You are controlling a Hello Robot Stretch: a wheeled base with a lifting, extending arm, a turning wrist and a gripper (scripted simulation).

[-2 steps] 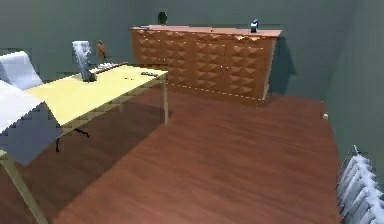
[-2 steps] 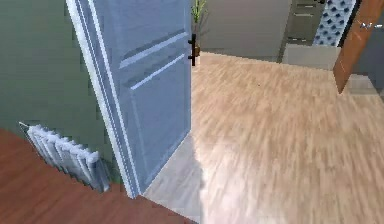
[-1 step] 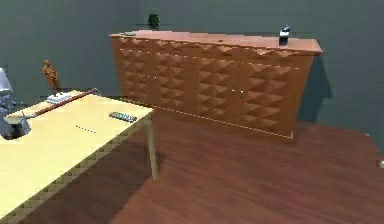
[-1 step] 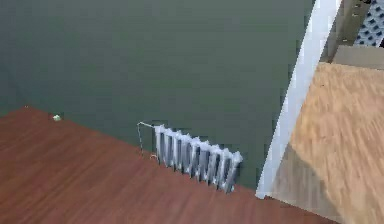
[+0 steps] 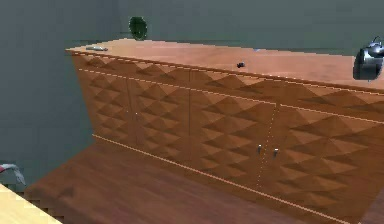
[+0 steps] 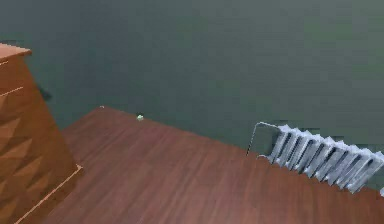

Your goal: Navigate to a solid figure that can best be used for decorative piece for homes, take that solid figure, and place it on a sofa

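Note:
A long wooden sideboard (image 5: 230, 110) with diamond-patterned door fronts runs across the forward view, and its end shows at the arm side view's left (image 6: 25, 120). On its top, at the far left, stands a small dark rounded figure (image 5: 138, 28). A flat grey thing (image 5: 97, 47) lies near the left end. A tiny dark item (image 5: 240, 65) rests mid-top. A dark and white object (image 5: 369, 62) stands at the right edge.
Dark grey-green walls (image 6: 200, 60) close the room behind the sideboard. A white radiator (image 6: 320, 155) hangs low at the arm side view's right. Wooden floor (image 6: 170, 175) spreads between them. A pale surface corner (image 5: 20, 210) shows at the forward view's bottom left.

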